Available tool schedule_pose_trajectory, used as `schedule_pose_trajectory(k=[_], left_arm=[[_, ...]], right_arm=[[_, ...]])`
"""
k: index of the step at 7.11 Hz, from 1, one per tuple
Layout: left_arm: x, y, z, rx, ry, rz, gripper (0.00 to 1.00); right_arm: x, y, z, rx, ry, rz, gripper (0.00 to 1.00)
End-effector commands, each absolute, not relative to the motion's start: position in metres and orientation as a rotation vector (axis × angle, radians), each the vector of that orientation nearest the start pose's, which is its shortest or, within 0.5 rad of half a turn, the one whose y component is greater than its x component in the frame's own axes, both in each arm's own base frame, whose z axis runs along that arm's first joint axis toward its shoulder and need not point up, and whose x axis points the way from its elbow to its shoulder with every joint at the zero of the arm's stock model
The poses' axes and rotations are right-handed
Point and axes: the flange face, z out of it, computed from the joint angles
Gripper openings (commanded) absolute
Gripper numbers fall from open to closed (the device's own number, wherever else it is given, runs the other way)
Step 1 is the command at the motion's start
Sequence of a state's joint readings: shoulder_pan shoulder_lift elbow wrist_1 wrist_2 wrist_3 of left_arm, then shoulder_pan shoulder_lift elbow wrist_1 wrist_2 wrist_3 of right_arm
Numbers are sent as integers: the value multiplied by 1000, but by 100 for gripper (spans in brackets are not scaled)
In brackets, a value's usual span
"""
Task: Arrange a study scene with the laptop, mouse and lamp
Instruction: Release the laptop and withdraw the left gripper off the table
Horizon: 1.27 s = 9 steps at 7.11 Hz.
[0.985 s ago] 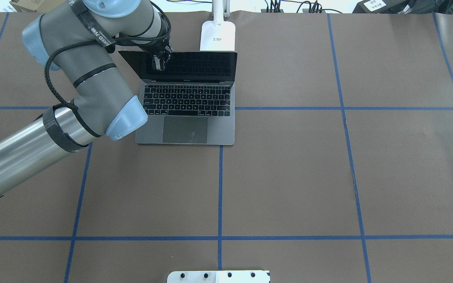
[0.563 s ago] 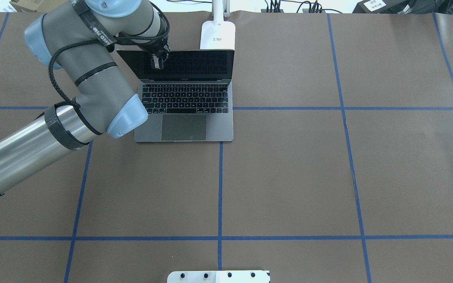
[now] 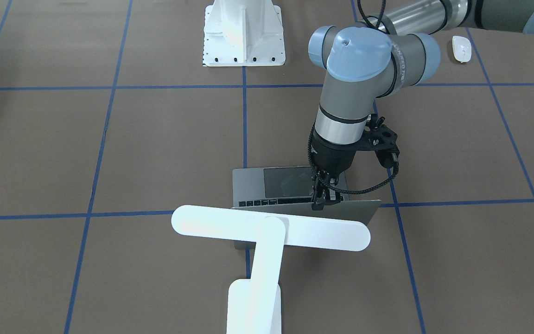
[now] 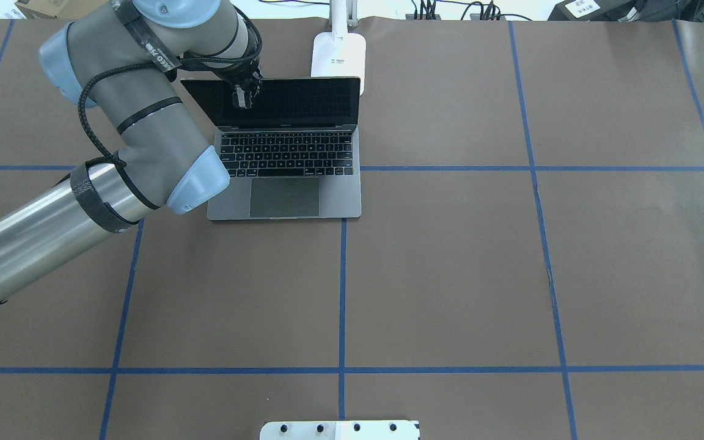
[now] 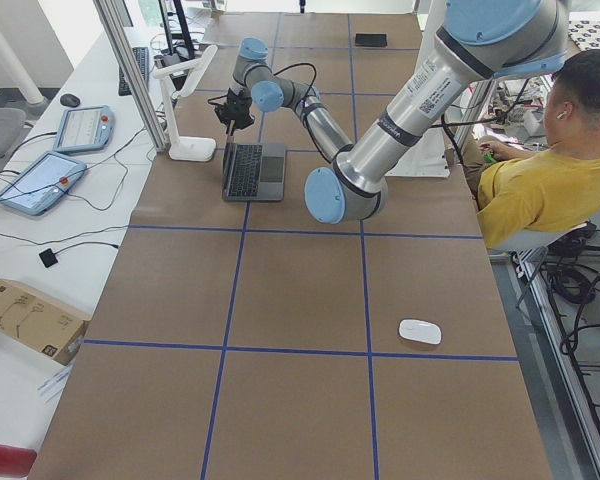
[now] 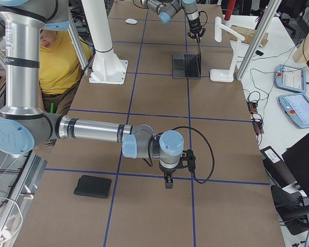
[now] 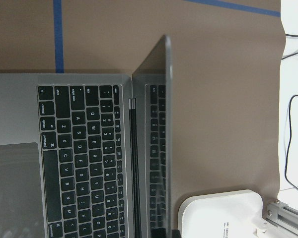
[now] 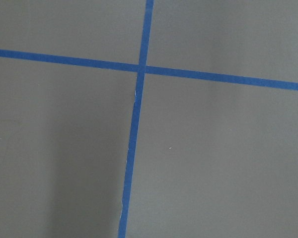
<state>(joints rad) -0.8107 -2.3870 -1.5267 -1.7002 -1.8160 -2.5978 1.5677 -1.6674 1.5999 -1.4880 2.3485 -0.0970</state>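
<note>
Grips the laptop by its lid's top edge with the left claw, upper left overhead. Stands open on the counter, hinge running left-right, keyboard toward the frame's bottom, lamp just behind. Cannot tell the state of the right claw.

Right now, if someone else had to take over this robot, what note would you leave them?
Left hand: closed on the top edge of the open laptop screen.
Right hand: hangs low over the table, far from everything; open or shut, I cannot tell.
Lamp: stands at the table's far edge, right behind the laptop.
Mouse: lies alone on the robot's left side, well away from the laptop.
Done: laptop open in front of the lamp.
Left: probably release the screen, then bring the mouse beside the laptop.
</note>
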Motion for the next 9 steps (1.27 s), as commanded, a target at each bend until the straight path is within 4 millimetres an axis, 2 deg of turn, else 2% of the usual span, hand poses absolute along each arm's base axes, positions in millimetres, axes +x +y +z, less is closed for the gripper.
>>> schedule_pose_trajectory(k=[1,3,4,5,8,9], left_arm=[[422,-603,162,-362,974,-1579,100],[413,-600,150,-362,1004,-1571,100],[399,-597,140,-358,1038,-1562,100],[383,-585,126,-336,1083,-1508,100],[326,-520,165,-212,1098,-1227,100],[303,-498,175,-146,1076,-1078,100]], right_arm=[[62,-451,681,51,-777,-101,100],[62,-451,681,51,-777,-101,100],[62,-451,681,51,-777,-101,100],[62,-451,681,51,-777,-101,100],[62,-451,682,51,-775,-101,100],[62,-452,681,53,-775,-103,100]])
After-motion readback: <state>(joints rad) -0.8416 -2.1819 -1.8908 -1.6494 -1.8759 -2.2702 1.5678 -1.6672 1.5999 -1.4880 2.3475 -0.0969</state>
